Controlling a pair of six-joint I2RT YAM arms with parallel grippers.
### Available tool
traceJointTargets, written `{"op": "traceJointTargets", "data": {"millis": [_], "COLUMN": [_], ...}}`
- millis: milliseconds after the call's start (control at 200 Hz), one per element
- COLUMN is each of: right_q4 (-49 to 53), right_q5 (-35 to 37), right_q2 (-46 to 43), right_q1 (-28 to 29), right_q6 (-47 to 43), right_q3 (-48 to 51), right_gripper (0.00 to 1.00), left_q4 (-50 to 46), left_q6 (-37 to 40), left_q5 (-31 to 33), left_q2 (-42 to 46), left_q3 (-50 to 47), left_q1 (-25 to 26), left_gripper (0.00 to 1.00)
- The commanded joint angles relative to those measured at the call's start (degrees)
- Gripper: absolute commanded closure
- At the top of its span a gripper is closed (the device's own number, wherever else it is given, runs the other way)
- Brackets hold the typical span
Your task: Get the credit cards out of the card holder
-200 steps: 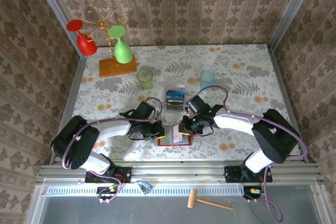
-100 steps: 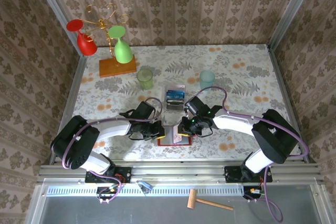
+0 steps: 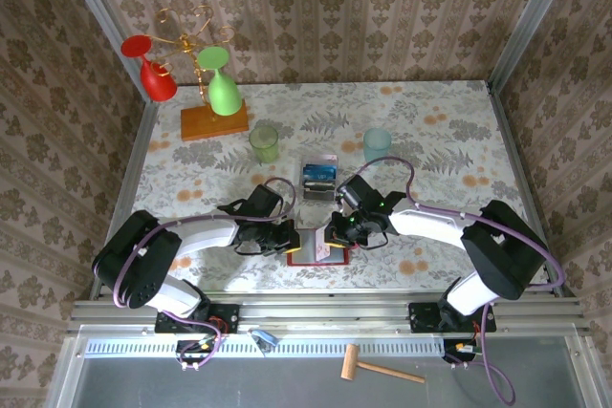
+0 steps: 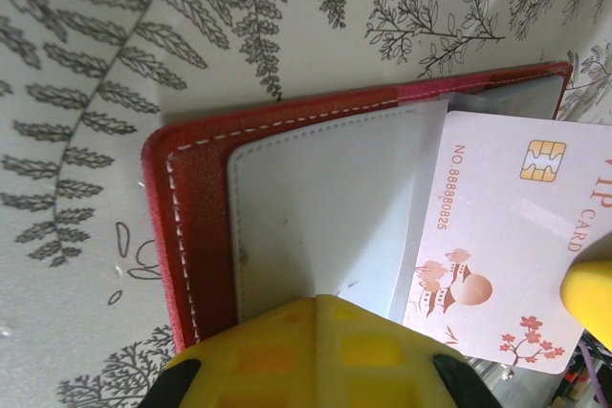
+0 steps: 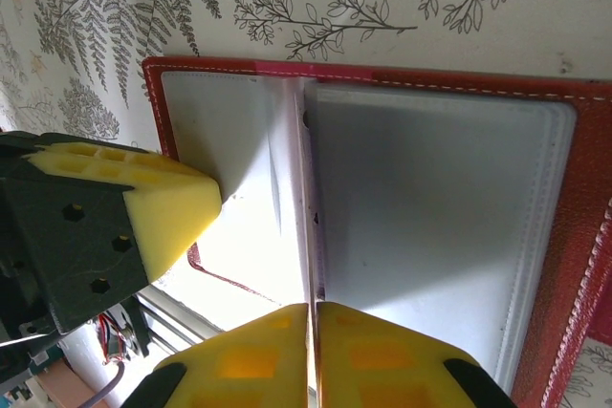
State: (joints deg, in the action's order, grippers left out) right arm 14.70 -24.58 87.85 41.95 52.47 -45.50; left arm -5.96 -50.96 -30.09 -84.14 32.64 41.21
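Note:
The red card holder (image 3: 308, 259) lies open on the table near the front edge, its grey plastic pockets (image 4: 316, 207) facing up. A white credit card (image 4: 507, 236) with a gold chip and pink print sticks out of a pocket, partly over the right half. My right gripper (image 5: 312, 305) is shut on that card's thin edge (image 5: 308, 188), seen edge-on above the holder (image 5: 583, 236). My left gripper (image 4: 335, 298) is shut, its yellow tips pressed on the left grey pocket. In the top view the left gripper (image 3: 292, 239) and right gripper (image 3: 335, 233) are a little apart over the holder.
A clear plastic box (image 3: 318, 179) with blue cards stands just behind the holder. Further back are a green cup (image 3: 264, 143), a pale blue cup (image 3: 377, 144) and a wooden stand (image 3: 212, 121) with red and green glasses. A small mallet (image 3: 378, 367) lies below the front rail.
My right gripper has shifted slightly left over the holder and closed a little tighter on the card. The left arm has not moved.

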Motion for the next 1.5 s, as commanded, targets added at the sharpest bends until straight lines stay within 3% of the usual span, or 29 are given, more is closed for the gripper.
{"op": "traceJointTargets", "data": {"millis": [0, 500, 1075, 1255, 1495], "right_q4": [3.32, 17.97, 37.6, 44.12, 50.93], "right_q5": [1.57, 4.89, 12.79, 14.77, 19.13], "right_q2": [-2.2, -4.12, 1.7, 5.34, 13.55], "right_q1": [0.36, -1.74, -2.76, -2.89, -4.44], "right_q6": [-1.24, -14.14, -69.41, -81.2, -88.27], "right_q3": [-2.25, -9.39, -24.68, -32.22, -44.44], "right_gripper": [0.91, 1.0, 1.0, 1.0, 1.0], "left_q4": [-1.78, -4.43, -7.83, -7.87, -9.74], "left_q6": [-0.4, -0.16, 1.08, 0.49, 0.62], "left_q5": [-0.11, 1.02, 1.72, 1.96, 2.97], "left_q2": [1.2, 7.67, 16.66, 18.69, 21.91], "left_q3": [-0.3, 0.14, -3.85, -5.18, -6.36], "left_q1": [-0.42, -2.77, -7.93, -9.04, -10.39], "left_gripper": [0.97, 0.91, 0.86, 0.86, 0.84]}}
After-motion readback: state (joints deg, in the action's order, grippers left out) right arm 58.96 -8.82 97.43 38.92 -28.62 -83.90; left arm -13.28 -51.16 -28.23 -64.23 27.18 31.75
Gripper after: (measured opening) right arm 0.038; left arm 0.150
